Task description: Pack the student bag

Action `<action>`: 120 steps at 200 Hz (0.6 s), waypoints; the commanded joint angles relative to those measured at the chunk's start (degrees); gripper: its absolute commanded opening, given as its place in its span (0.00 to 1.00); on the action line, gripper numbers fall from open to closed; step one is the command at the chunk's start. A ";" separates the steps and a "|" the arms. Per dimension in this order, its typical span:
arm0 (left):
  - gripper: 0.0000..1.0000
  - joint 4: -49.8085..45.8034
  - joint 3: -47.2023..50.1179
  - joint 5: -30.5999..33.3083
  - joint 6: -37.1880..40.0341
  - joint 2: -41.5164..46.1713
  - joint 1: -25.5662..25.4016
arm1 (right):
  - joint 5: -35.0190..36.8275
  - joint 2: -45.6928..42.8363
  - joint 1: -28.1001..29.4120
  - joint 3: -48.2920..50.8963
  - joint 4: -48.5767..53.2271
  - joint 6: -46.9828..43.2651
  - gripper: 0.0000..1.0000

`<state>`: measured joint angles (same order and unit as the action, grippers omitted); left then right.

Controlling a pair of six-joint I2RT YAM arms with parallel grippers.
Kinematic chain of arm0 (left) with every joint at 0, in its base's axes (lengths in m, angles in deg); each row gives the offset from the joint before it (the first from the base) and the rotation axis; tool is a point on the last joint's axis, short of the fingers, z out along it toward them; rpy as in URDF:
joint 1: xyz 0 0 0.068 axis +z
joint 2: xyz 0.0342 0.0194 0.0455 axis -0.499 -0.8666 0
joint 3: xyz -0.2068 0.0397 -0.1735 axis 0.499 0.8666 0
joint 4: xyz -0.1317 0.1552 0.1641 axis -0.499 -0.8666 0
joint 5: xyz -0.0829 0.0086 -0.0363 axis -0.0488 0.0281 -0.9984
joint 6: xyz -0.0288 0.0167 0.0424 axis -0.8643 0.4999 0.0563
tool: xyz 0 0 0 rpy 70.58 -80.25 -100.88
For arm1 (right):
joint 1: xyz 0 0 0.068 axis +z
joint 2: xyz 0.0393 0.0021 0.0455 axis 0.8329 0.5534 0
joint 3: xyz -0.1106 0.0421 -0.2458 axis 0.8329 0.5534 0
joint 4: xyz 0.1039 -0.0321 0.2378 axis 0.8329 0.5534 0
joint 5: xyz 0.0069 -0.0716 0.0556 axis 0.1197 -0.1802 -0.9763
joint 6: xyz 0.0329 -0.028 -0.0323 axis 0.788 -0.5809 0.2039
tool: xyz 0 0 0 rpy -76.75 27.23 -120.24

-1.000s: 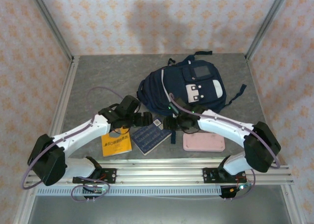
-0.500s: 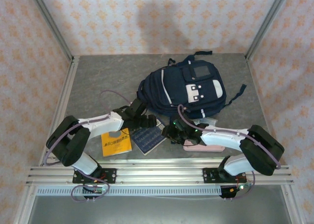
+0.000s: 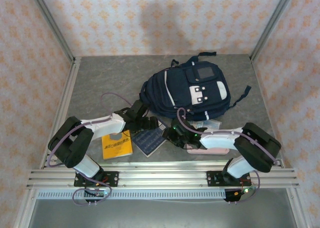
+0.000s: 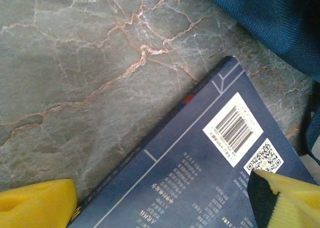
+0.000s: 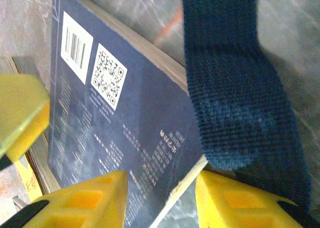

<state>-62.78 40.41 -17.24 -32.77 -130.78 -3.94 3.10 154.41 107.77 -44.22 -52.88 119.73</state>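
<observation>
Top external: navy student bag, white stripes, grey patch, lying flat.

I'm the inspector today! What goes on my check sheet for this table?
Surface: grey marbled table, nothing spilled.
Job's things: navy backpack lies flat at the back; navy book, yellow book and pink case lie outside it, nearer the arms.
Clutter: small pale thing by the backpack, unclear what.
Grippers: left gripper, jaws wide apart over the navy book; right gripper, jaws apart at that book's edge, beside a backpack strap.
Cables: a purple cable loops along each arm.
Surroundings: patterned walls, metal rails.
</observation>
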 commanded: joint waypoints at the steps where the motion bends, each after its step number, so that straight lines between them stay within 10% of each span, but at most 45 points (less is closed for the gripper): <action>1: 0.91 7.34 2.52 -9.70 -1.56 -3.81 -1.03 | 4.38 4.12 -1.31 -1.75 1.76 -2.77 0.39; 120: 0.91 6.21 5.75 -10.60 -4.60 2.90 -1.11 | 7.72 -5.41 -7.85 -6.87 17.18 -14.61 0.46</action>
<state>-58.10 44.36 -19.36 -34.89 -127.57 -3.11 8.61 154.52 99.73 -53.05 -40.29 106.95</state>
